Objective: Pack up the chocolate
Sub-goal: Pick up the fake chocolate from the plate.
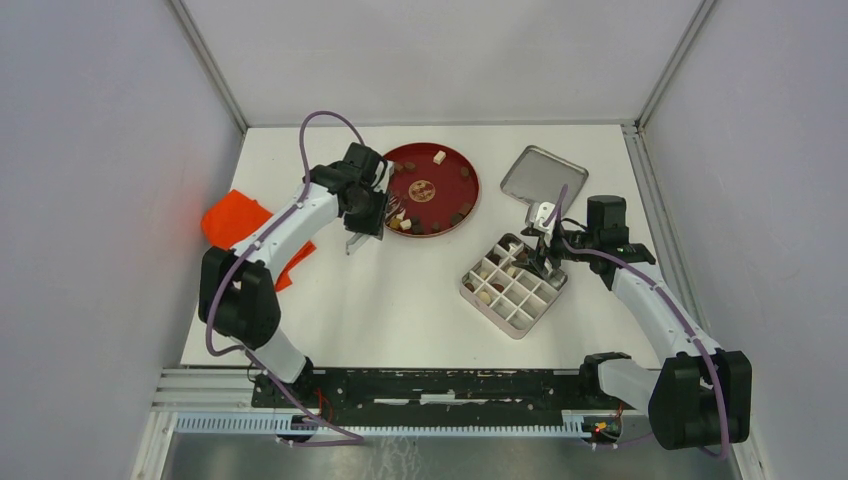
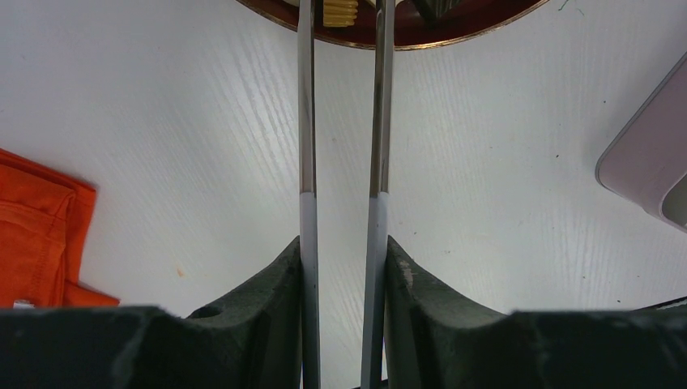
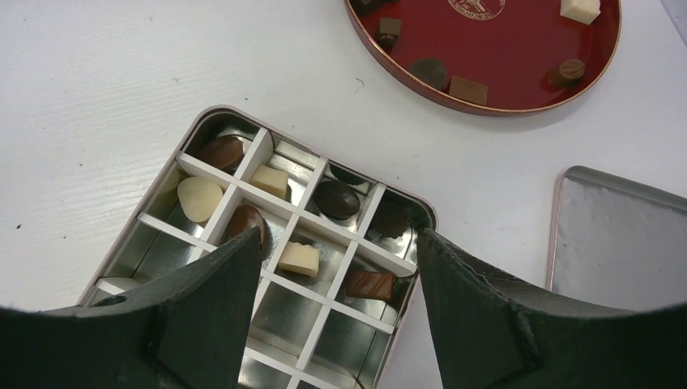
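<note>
Chocolate pieces (image 1: pixel 438 156) in cream, brown and dark lie scattered on the round red plate (image 1: pixel 450 175); the right wrist view shows them as well (image 3: pixel 468 87). My left gripper (image 1: pixel 378 208) is at the plate's left rim, shut on metal tweezers (image 2: pixel 305 121). The tweezers' arms reach onto the plate (image 2: pixel 454 32), with a golden-yellow piece (image 2: pixel 340 10) between them at the frame's top edge. My right gripper (image 3: pixel 339 235) hangs open over the divided tin box (image 3: pixel 121 243). Several of its cells hold chocolate (image 3: pixel 299 258).
The tin's lid (image 1: pixel 543 175) lies open side up behind the box, right of the plate. An orange cloth (image 1: pixel 235 222) sits at the table's left edge, beside my left arm. The enclosure's walls stand close on both sides.
</note>
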Tool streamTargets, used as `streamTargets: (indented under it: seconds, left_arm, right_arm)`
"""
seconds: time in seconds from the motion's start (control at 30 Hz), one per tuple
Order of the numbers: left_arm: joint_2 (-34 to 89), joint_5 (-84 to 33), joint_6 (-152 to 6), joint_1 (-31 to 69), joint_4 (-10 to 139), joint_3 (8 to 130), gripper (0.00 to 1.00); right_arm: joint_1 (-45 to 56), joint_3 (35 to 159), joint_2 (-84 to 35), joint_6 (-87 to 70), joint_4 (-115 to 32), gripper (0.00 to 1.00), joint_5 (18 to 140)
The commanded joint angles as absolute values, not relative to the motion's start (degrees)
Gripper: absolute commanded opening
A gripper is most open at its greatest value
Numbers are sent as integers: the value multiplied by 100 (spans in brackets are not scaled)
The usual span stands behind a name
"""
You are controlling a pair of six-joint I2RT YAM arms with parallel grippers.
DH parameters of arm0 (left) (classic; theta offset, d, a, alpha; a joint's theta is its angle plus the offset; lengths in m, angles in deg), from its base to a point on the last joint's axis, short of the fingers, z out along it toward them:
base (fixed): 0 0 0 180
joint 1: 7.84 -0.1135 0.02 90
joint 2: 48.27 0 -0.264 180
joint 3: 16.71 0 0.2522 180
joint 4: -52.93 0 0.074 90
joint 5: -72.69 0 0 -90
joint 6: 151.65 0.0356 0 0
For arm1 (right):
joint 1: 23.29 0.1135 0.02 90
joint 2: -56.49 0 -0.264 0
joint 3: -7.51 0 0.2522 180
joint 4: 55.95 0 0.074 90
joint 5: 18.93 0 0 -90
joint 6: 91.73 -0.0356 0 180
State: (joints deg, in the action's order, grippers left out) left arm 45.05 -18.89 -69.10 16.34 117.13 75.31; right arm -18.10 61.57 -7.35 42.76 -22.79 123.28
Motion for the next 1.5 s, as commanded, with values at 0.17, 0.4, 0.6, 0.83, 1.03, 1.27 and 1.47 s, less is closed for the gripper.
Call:
streamTargets:
  seconds: [0.17, 0.4, 0.6, 0.83, 1.03, 1.27, 1.47]
  left_arm:
    - [4733, -1807, -6827, 1677, 11534, 7677, 41]
    - [4881, -1812, -6830, 1712, 11559, 7678, 40]
    - [5038, -1579, -6877, 1801, 11824, 7752, 36]
    - [5192, -1266, -6914, 1902, 12138, 8013, 35]
    - [5266, -1304, -6912, 1906, 12146, 8253, 2]
    - [5363, -1404, -6834, 1906, 12119, 8468, 2]
    - [5384, -1452, -6836, 1910, 12162, 8448, 2]
  right_arm:
    - [-1819, 6408, -724, 4371, -2244, 76, 12337]
    - [-1821, 6416, -733, 4402, -2232, 76, 12327]
    - [-1819, 6425, -725, 4416, -2211, 76, 12328]
    - [-1824, 6434, -685, 4432, -2196, 76, 12328]
    - [-1826, 6443, -645, 4459, -2178, 76, 12319]
    - [-1823, 6443, -631, 4468, -2165, 76, 12319]
    - [-1842, 6443, -622, 4476, -2179, 76, 12301]
